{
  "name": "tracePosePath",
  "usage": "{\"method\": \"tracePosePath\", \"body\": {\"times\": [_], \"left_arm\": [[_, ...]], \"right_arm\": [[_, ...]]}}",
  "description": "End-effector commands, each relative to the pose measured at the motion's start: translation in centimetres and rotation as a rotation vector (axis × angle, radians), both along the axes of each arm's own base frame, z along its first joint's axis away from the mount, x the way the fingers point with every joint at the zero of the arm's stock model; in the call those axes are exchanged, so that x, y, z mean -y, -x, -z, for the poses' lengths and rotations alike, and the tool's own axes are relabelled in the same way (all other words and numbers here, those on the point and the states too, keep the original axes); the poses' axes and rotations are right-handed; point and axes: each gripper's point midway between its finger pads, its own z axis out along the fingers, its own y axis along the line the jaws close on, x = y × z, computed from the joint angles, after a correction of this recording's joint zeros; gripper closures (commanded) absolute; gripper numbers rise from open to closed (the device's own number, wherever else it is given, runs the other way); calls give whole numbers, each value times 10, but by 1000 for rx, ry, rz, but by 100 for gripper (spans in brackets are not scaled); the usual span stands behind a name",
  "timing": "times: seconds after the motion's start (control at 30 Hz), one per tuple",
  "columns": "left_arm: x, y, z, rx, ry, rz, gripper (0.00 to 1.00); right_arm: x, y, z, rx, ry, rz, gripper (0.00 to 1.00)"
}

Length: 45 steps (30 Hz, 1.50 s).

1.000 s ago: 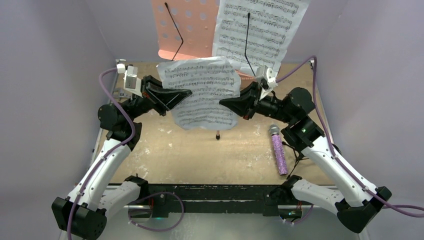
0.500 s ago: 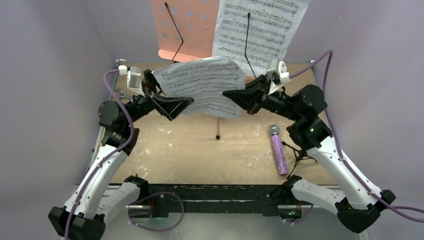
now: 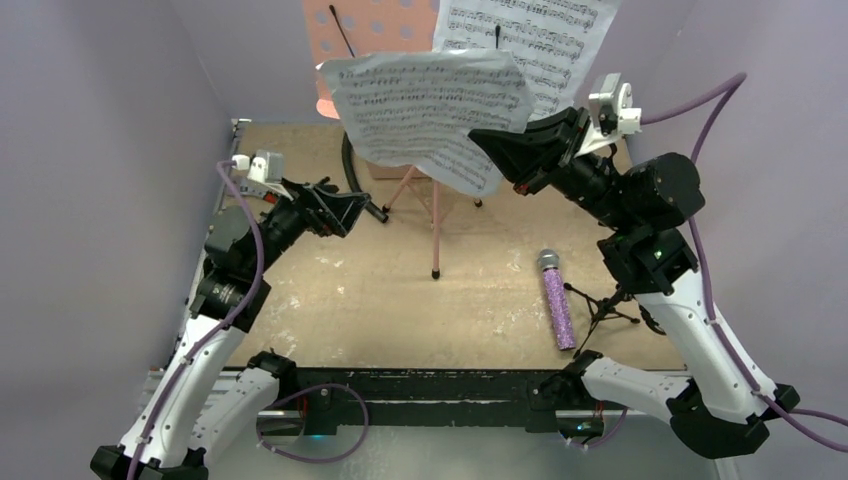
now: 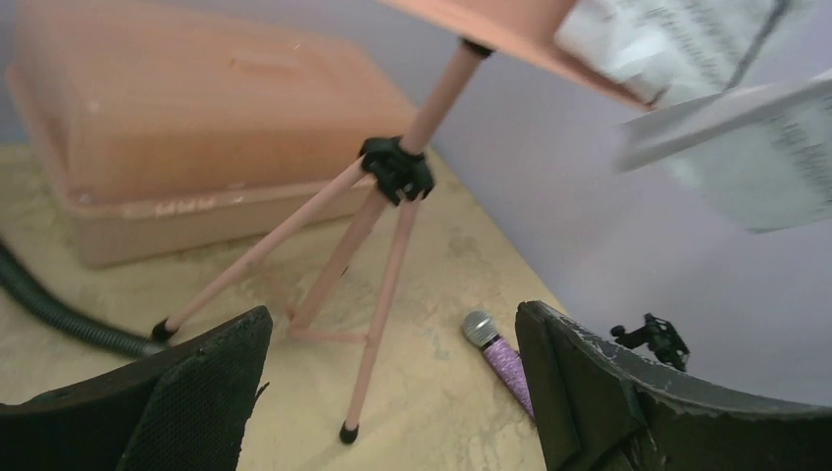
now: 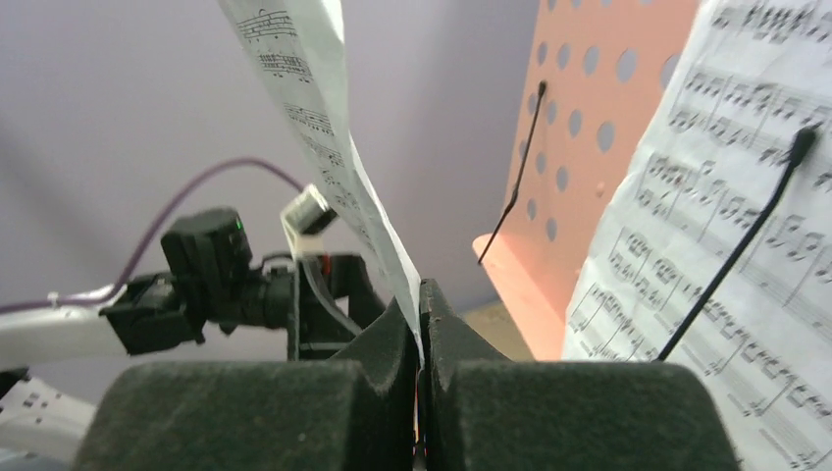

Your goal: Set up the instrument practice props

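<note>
The pink music stand rises on tripod legs at the back, with one sheet-music page clipped on its right half. My right gripper is shut on the right edge of a second page, holding it up in front of the stand's bare left half; the right wrist view shows the paper pinched between the jaws. My left gripper stands open and empty, well above the table, left of the legs. The purple microphone lies on the table next to the small black mic stand.
A pink translucent box sits at the back behind the stand's legs. A black corrugated hose curves along the table near the left gripper. Purple walls close in on the left, right and back.
My left gripper has let go of the loose page, opened wide and moved down and back to the left. My right gripper has carried the page up and back toward the stand.
</note>
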Motion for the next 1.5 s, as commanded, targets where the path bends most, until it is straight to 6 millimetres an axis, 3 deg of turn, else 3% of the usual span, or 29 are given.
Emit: {"method": "tracePosePath", "body": {"times": [0.0, 0.23, 0.37, 0.53, 0.67, 0.87, 0.97, 1.13, 1.3, 1.47], "left_arm": [[-20, -16, 61, -205, -71, -148, 7], [-25, -24, 126, -482, -131, -209, 7], [-25, -27, 151, -596, -174, -221, 7], [-34, -34, 171, -733, -188, -252, 7], [-56, -49, 170, -796, -86, -279, 9], [-91, -81, 129, -738, 30, -385, 9], [-114, -101, 95, -670, 69, -473, 10], [-143, -125, 18, -489, 95, -605, 12], [-133, -138, -62, -281, 162, -532, 19], [-121, -132, -119, -151, 182, -446, 24]], "right_arm": [[19, -6, -34, -6, -87, 98, 100], [7, -13, -48, -51, -39, 67, 100], [3, -20, -54, -81, -37, 68, 100], [-2, -33, -62, -132, -19, 90, 100], [-6, -48, -62, -190, -13, 121, 100], [-3, -58, -79, -184, -46, 168, 100], [0, -63, -84, -182, -57, 198, 100], [8, -70, -87, -197, -78, 255, 100], [16, -76, -91, -192, -80, 307, 100], [20, -76, -92, -184, -82, 327, 100]]}}
